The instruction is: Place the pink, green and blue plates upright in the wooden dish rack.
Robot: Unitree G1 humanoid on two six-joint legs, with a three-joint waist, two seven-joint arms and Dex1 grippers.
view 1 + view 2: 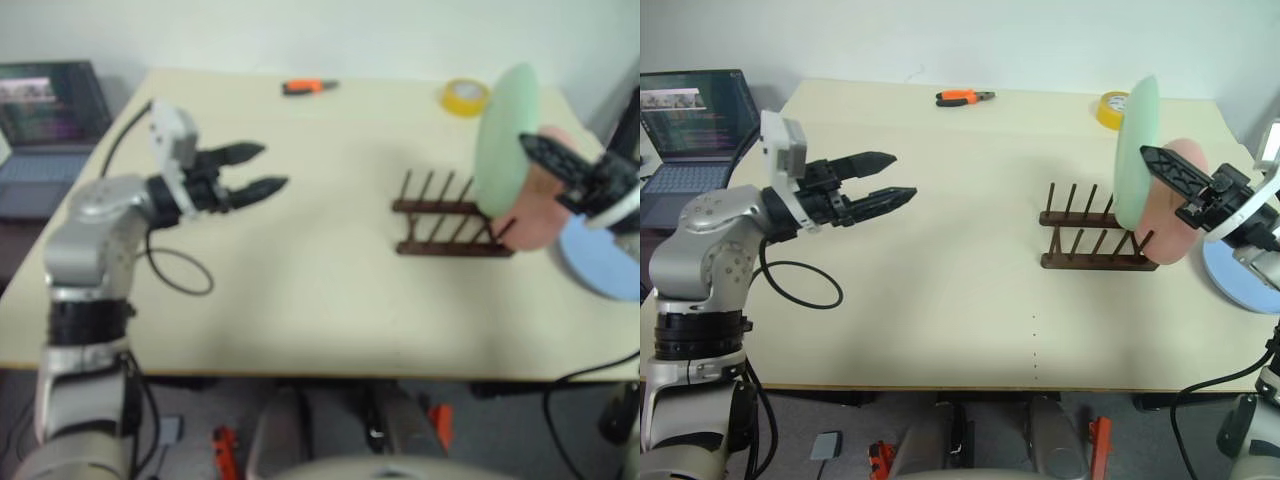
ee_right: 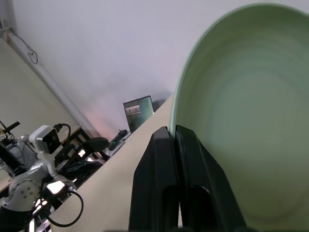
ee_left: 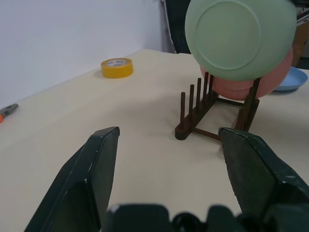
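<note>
The left hand (image 1: 880, 180) is held spread over open surface (image 1: 940, 290), well apart from the wooden dish rack (image 1: 1095, 240). The pink plate (image 1: 1170, 235) is racked upright at its right end. The green plate (image 1: 1135, 150) is pinched on edge by the right hand (image 1: 1165, 170) above the rack. The blue plate (image 1: 1240, 275) is seen flat at the right edge. No writing can be read.

Two black left gripper fingers (image 3: 99, 179) spread wide, nothing between. Beyond, on cream tabletop (image 3: 120, 145): dark brown wooden peg rack (image 3: 212, 113). Pale pink round plate (image 3: 251, 82) upright at rack's far end. Mint green round plate (image 3: 240, 36) upright above rack, underside facing camera, overlapping pink. Light blue plate (image 3: 292, 79) flat behind. Yellow tape roll (image 3: 117, 67) near wall.
</note>
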